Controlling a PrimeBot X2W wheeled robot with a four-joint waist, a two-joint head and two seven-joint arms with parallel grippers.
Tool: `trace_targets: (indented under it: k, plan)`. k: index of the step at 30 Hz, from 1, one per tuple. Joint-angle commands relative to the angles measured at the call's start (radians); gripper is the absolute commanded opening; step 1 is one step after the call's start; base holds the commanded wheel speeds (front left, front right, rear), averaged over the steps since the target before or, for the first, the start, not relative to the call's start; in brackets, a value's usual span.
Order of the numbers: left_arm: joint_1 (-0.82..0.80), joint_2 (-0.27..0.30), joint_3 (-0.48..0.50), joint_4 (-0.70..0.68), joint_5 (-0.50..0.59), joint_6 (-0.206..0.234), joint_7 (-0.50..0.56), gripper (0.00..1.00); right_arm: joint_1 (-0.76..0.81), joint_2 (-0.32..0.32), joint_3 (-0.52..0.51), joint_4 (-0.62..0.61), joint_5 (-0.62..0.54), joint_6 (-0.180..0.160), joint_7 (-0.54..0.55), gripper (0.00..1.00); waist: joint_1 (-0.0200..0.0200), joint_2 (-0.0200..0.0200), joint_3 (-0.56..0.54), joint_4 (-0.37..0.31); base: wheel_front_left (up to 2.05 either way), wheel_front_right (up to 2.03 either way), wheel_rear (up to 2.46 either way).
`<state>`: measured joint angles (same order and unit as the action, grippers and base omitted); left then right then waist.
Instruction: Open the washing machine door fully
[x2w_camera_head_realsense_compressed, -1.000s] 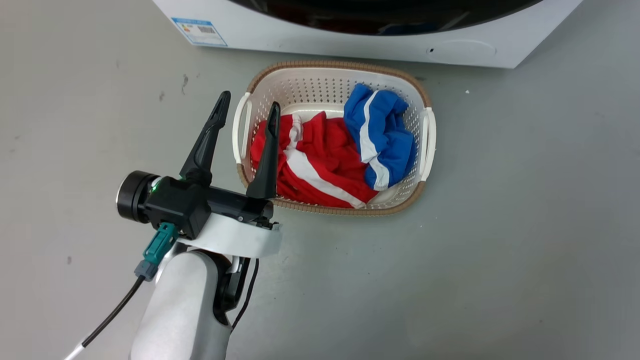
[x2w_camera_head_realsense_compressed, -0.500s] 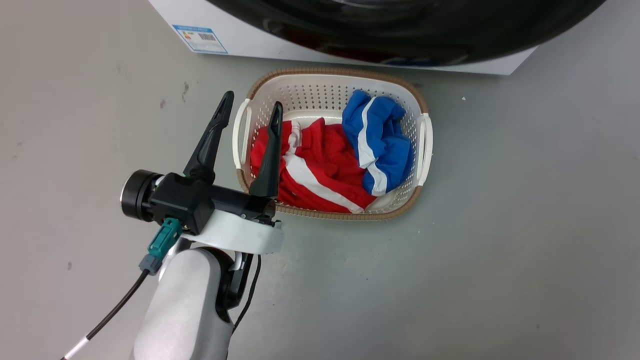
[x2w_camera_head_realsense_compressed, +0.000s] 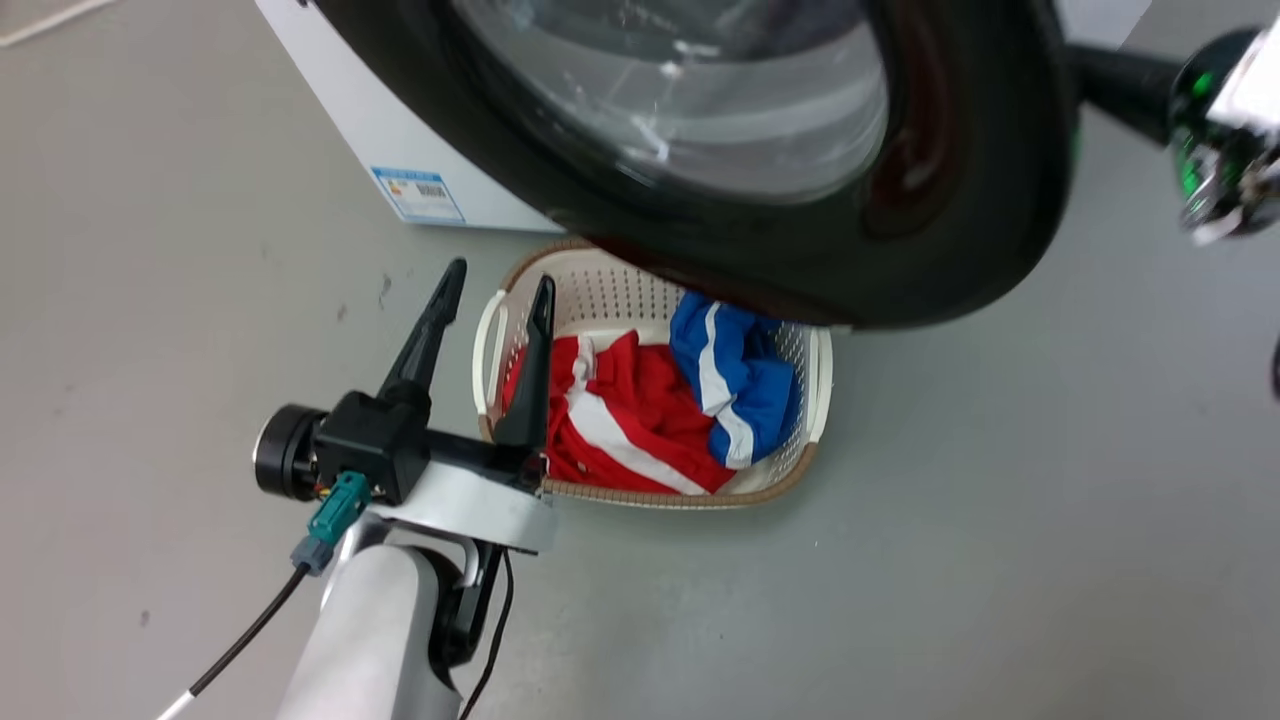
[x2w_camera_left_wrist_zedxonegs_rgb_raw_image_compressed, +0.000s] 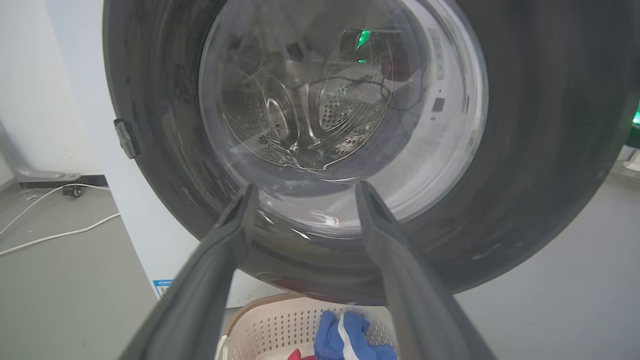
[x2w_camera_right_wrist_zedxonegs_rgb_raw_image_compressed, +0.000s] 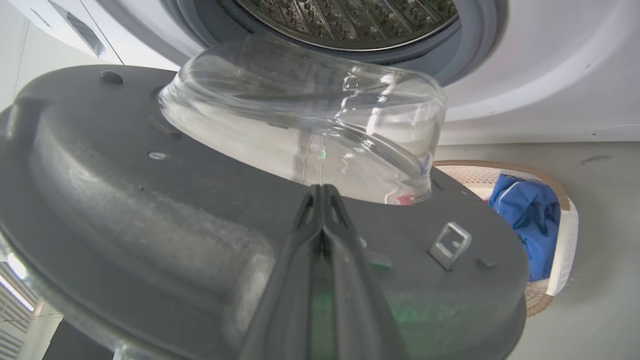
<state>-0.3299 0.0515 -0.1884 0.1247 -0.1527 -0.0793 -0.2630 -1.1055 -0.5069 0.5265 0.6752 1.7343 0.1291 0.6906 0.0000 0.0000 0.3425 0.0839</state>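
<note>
Black fingers of your left gripper (x2w_camera_head_realsense_compressed: 500, 275) stand spread wide with nothing between them, beside the left rim of the laundry basket (x2w_camera_head_realsense_compressed: 690, 498) of red and blue clothes (x2w_camera_head_realsense_compressed: 620, 420). Over the basket, the washing machine door (x2w_camera_head_realsense_compressed: 750, 270) stands swung out from the white washing machine (x2w_camera_head_realsense_compressed: 385, 130), with its glass bowl toward the drum (x2w_camera_right_wrist_zedxonegs_rgb_raw_image_compressed: 350, 20). At right, your right gripper (x2w_camera_right_wrist_zedxonegs_rgb_raw_image_compressed: 322, 190) has its fingers pressed together on nothing, tips at the door's inner face.

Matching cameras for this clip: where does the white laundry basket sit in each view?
Head view: laundry basket at centre, on the floor, partly under the washing machine door.
Left wrist view: laundry basket at bottom centre, below the door.
Right wrist view: laundry basket at the right edge, beyond the door.
Shared landmark: the blue garment inside it.
</note>
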Motion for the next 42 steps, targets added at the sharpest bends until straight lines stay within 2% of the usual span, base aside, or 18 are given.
trace_targets:
  k: [1, 13, 30, 36, 42]
  plan:
    - [0.015, -0.002, 0.003, 0.002, 0.0, -0.004, -0.002, 1.0, 0.027, 0.015, 0.006, -0.012, 0.007, 0.003, -0.002, 0.0, 0.0, 0.0, -0.034, -0.006, 0.0, 0.0, 0.0]
    - [0.13, -0.001, 0.018, 0.049, -0.01, -0.017, -0.002, 1.0, 0.262, 0.093, 0.065, -0.126, 0.052, 0.003, -0.067, 0.0, 0.0, 0.0, -0.21, -0.01, 0.0, 0.0, 0.0]
    - [0.184, -0.001, -0.019, 0.071, -0.013, -0.03, -0.002, 1.0, 0.358, 0.245, 0.182, -0.184, 0.037, 0.003, -0.163, 0.0, 0.0, 0.0, -0.288, 0.019, 0.0, 0.0, 0.0]
    - [0.204, 0.015, -0.016, 0.081, -0.002, -0.032, -0.002, 1.0, 0.387, 0.269, 0.19, -0.203, 0.001, 0.003, -0.246, 0.0, 0.0, 0.0, -0.307, 0.008, 0.0, 0.0, 0.0]
    - [0.222, 0.017, -0.015, 0.089, -0.009, -0.035, -0.002, 1.0, 0.456, 0.253, 0.133, -0.202, -0.005, 0.003, -0.388, 0.0, 0.0, 0.0, -0.34, -0.001, 0.0, 0.0, 0.0]
